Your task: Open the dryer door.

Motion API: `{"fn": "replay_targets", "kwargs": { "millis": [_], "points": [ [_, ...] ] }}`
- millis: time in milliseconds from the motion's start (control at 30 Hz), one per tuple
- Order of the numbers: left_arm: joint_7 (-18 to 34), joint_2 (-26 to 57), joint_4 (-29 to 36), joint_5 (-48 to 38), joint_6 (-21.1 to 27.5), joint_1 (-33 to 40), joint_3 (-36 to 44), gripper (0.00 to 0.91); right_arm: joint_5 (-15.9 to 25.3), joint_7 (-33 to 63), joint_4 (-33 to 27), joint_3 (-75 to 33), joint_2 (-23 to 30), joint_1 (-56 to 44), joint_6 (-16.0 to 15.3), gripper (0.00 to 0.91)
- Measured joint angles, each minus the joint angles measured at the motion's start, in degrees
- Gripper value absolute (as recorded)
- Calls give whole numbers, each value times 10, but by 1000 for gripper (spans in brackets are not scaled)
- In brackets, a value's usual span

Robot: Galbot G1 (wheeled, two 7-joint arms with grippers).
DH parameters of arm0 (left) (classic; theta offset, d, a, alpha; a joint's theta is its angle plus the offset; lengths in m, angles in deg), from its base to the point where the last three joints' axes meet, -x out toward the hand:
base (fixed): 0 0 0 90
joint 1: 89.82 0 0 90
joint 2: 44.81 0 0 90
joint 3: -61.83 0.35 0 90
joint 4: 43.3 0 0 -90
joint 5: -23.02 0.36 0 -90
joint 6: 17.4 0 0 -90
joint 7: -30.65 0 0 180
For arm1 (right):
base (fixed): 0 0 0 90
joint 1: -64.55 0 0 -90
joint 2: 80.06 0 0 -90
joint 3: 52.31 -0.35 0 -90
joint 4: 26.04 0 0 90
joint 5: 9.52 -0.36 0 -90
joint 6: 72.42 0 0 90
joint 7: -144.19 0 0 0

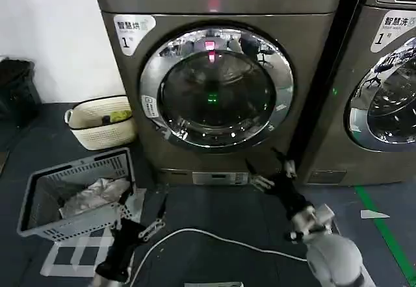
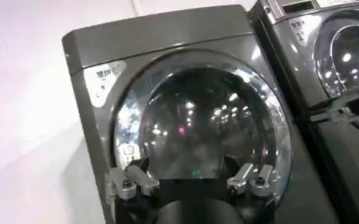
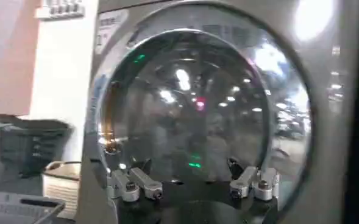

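Now, head view: the dryer door (image 1: 216, 89) sits shut straight ahead, my right gripper (image 1: 273, 170) below its lower right rim, jaws spread, my left gripper (image 1: 144, 219) low by the laundry basket (image 1: 39, 199). Left wrist: jaws apart, facing the door. Right wrist: jaws apart, door close.

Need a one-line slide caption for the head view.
Dryer door closed; right gripper open below its rim, left gripper low beside the grey basket.

A white wall (image 1: 45, 34) is seen behind a dark floor (image 1: 214, 215), on which a cream basket (image 1: 101, 123) and a grey basket (image 1: 75, 193) are set.
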State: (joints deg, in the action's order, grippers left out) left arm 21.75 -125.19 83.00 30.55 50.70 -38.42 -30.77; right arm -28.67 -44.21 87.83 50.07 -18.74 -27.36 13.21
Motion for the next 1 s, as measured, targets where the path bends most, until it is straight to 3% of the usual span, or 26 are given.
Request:
{"fn": "replay_targets", "kwargs": {
  "millis": [533,1000],
  "points": [
    [-1,-36,18,23,-14,-33,-5,907,-78,-24,-121,137,-19,208,0,907],
    [-4,-42,23,24,-14,-34,-7,907,-76,-27,-224,240,34,331,8,907]
  ]
}}
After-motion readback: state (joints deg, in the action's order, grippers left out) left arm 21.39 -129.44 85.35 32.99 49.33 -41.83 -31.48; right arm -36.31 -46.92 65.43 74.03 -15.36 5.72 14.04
